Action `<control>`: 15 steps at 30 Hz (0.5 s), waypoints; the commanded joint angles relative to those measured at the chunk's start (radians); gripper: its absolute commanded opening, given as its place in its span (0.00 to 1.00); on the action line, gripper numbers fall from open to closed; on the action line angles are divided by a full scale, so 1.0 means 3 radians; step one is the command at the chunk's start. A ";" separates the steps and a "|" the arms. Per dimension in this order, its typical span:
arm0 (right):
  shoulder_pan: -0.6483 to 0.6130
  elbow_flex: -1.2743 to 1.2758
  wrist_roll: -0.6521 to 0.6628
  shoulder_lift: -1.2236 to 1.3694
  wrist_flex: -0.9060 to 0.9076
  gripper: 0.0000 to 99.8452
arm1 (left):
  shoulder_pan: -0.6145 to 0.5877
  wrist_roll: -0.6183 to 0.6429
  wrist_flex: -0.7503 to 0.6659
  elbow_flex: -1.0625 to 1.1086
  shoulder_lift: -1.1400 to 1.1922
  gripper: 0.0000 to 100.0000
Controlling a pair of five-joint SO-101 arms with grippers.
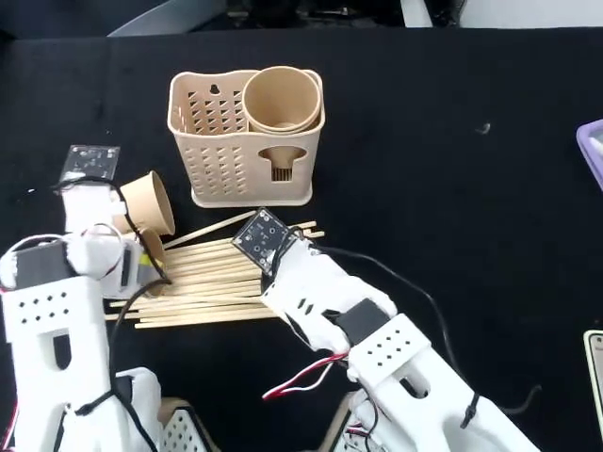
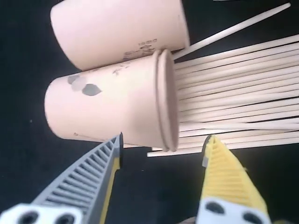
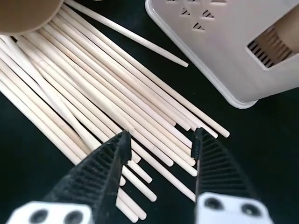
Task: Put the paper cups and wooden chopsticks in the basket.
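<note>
Three paper cups lie on their sides by the left end of the chopstick pile: two nested near cups (image 2: pixel 112 107) and a far cup (image 2: pixel 117 30), also seen as the far cup (image 1: pixel 151 201). My left gripper (image 2: pixel 163 140) is open, just short of the near cups' rims. Wooden chopsticks (image 3: pixel 107 98) lie in a loose pile (image 1: pixel 217 273) in front of the beige basket (image 1: pixel 226 160). My right gripper (image 3: pixel 161 135) hangs open over the chopsticks' ends near the basket (image 3: pixel 224 56). One paper cup (image 1: pixel 281 99) stands in the basket's right compartment.
The black table runs wide to the right of the basket. A purple object (image 1: pixel 592 146) sits at the right edge. The right arm (image 1: pixel 325 297) lies across the pile's right end, with red and white wires (image 1: pixel 297 381) behind it.
</note>
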 commanded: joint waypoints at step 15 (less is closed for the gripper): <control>0.0061 -0.0013 -0.0031 -0.0100 -0.0092 0.23 | -0.0156 -0.0425 -0.0593 0.0371 -0.0031 0.29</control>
